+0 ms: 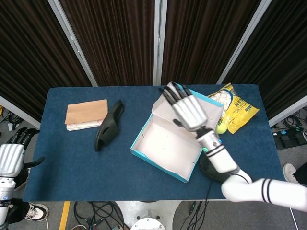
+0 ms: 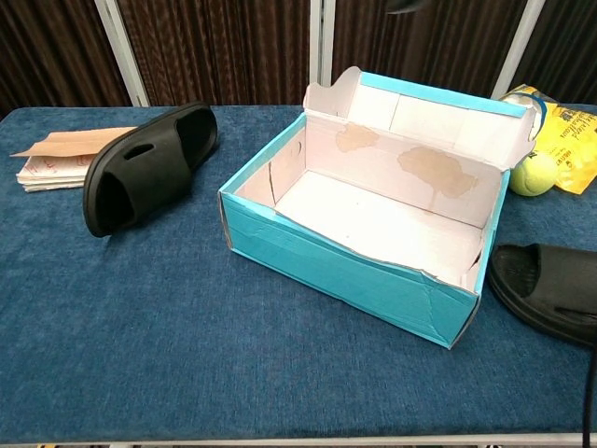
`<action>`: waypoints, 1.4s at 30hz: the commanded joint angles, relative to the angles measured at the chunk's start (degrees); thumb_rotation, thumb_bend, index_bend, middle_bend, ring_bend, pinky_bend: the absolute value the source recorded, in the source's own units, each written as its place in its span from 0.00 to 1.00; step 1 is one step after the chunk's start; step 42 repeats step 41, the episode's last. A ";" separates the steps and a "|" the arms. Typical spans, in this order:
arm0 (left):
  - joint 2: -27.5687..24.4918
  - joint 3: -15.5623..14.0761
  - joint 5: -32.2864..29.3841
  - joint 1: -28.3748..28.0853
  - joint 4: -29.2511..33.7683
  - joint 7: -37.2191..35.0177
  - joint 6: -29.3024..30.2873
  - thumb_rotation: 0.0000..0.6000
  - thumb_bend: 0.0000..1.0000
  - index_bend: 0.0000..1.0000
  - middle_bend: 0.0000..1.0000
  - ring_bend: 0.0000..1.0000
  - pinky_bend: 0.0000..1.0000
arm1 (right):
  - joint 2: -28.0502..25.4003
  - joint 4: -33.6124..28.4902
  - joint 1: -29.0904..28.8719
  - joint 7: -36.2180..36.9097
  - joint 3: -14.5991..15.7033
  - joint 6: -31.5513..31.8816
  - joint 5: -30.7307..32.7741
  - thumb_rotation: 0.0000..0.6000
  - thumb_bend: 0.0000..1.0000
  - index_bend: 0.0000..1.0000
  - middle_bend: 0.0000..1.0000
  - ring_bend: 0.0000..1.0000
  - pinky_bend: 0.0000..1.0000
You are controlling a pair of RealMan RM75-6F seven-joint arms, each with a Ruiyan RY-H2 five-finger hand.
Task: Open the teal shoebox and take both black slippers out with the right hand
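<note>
**Task status: both slippers out of the box**

The blue surface (image 2: 187,355) stands before dark curtains. Nearest, the teal shoebox (image 2: 373,224) sits open and empty. One black slipper (image 2: 546,289) lies just beside its right end; the other black slipper (image 2: 140,173) lies well to the left, its side beside a paper stack (image 2: 51,163). The right hand (image 1: 187,109) hovers above the box, fingers spread, grasping nothing. The left hand (image 1: 10,158) hangs off the surface, fingers partly curled, holding nothing. Judged complete: only retraction remains.

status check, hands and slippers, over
Right hand open, empty, above the shoebox. Left hand idle off the table edge. Box open and empty; one slipper left of it, other slipper right. Nothing blocking.
</note>
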State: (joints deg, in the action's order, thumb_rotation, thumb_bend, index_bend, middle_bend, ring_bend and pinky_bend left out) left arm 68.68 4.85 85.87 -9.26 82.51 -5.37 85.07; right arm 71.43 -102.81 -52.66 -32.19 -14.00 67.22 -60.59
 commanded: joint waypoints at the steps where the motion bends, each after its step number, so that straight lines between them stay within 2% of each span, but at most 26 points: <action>1: 0.16 0.01 0.08 -0.14 0.40 0.50 -0.06 1.00 0.07 0.21 0.20 0.11 0.33 | -6.79 -9.03 9.92 -3.85 5.40 8.85 5.18 1.00 0.05 0.02 0.07 0.00 0.03; 5: 0.28 -0.01 -0.08 -0.32 0.78 0.95 -0.45 1.00 0.07 0.21 0.20 0.11 0.33 | -7.76 -11.48 18.65 -0.11 11.66 15.87 -0.77 1.00 0.05 0.01 0.06 0.00 0.00; 10: 0.12 -0.04 0.26 -0.56 1.64 1.96 -0.47 1.00 0.07 0.21 0.20 0.11 0.33 | -5.07 -7.63 28.33 6.67 18.79 22.93 -11.79 1.00 0.05 0.00 0.07 0.00 0.00; 13: 0.19 -0.22 0.57 -0.52 2.50 2.96 -0.26 1.00 0.07 0.21 0.20 0.11 0.33 | -2.80 -3.21 32.58 8.22 21.44 26.11 -16.64 1.00 0.05 0.00 0.07 0.00 0.00; 17: 0.48 -0.43 0.40 -0.48 3.49 4.77 -0.42 1.00 0.07 0.21 0.20 0.11 0.33 | -1.60 1.11 36.56 10.86 23.70 26.94 -19.26 1.00 0.05 0.00 0.07 0.00 0.00; 22: 0.85 -0.60 -0.15 -0.19 4.21 6.41 -0.45 1.00 0.07 0.21 0.20 0.11 0.33 | -2.11 5.88 40.18 17.35 24.80 25.26 -19.22 1.00 0.06 0.00 0.07 0.00 0.00; 28: 0.88 -0.50 -0.79 -0.11 4.01 7.86 -0.64 1.00 0.07 0.21 0.20 0.11 0.33 | 0.29 12.67 43.70 24.30 23.61 26.30 -21.36 1.00 0.06 0.00 0.07 0.00 0.00; 33: 1.34 -0.37 -1.06 0.13 2.96 8.88 -0.16 1.00 0.07 0.21 0.20 0.11 0.33 | 1.72 15.65 44.96 21.98 21.78 26.99 -22.36 1.00 0.06 0.00 0.05 0.00 0.00; 42: 1.76 -0.74 -0.95 0.23 2.37 8.99 -0.43 1.00 0.07 0.21 0.20 0.11 0.33 | 2.12 15.64 46.02 22.02 19.87 25.74 -23.68 1.00 0.06 0.00 0.04 0.00 0.00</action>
